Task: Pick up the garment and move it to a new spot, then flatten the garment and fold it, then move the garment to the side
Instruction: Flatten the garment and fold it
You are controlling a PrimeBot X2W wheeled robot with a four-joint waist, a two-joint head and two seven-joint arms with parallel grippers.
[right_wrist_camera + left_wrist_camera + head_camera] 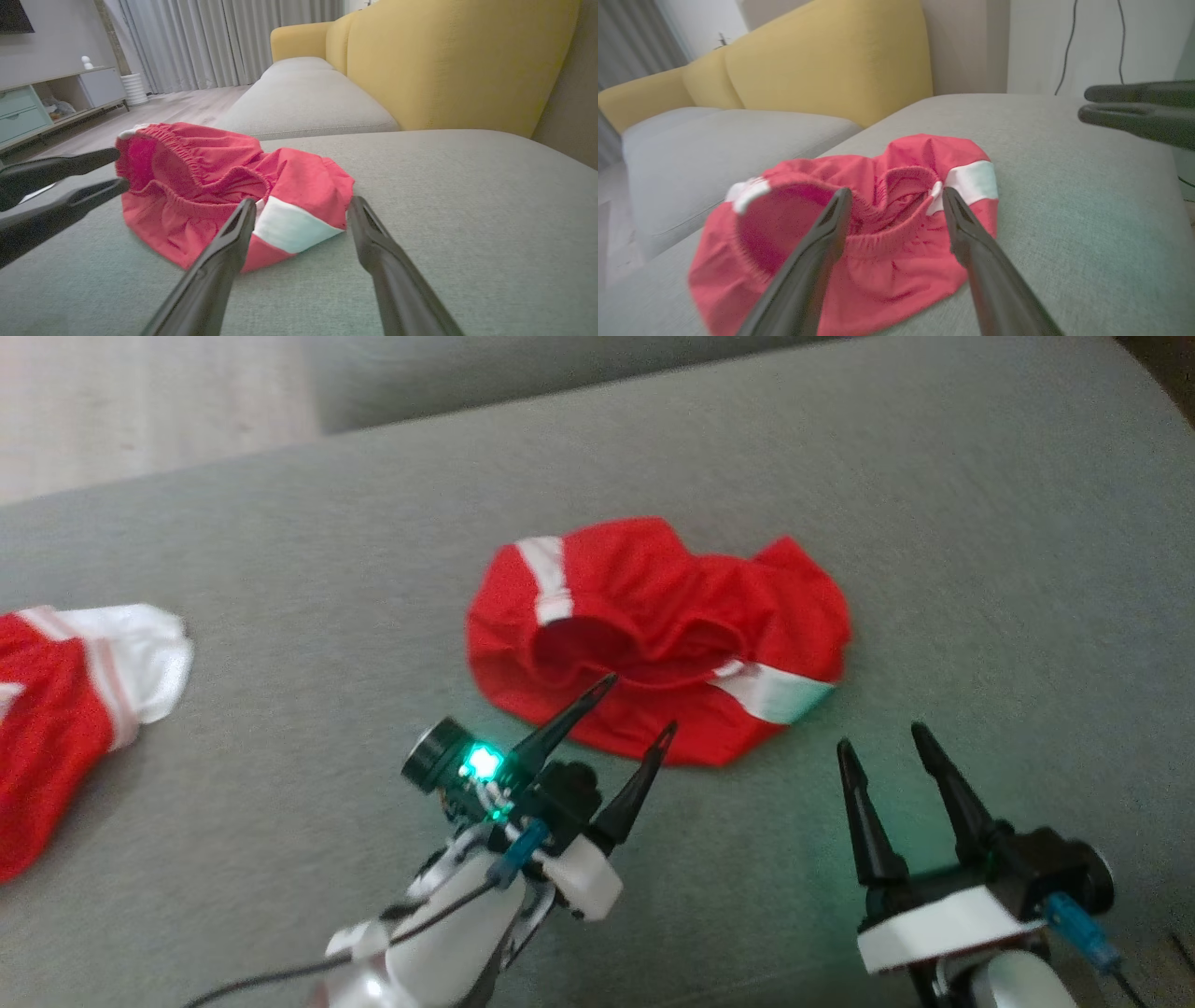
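Red shorts (pixel 653 635) lie crumpled mid-frame in head view, soft & light, prob floppy when lifted. Pinch the bunched stretchy waistband (pixel 882 240), it looks easiest. Your left gripper (pixel 641 702) has fingers spread wide, tips at the near edge. Right gripper (pixel 880 735) at lower right is parted too, both holding nothing. Grey sofa seat (pixel 980 569) below, another red & white cloth (pixel 84 691) far left, yellow backrest (pixel 444 60) behind

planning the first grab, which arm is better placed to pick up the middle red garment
Left. The left gripper is open with fingers over the near edge of the red garment; the right gripper, also open, sits beside it.
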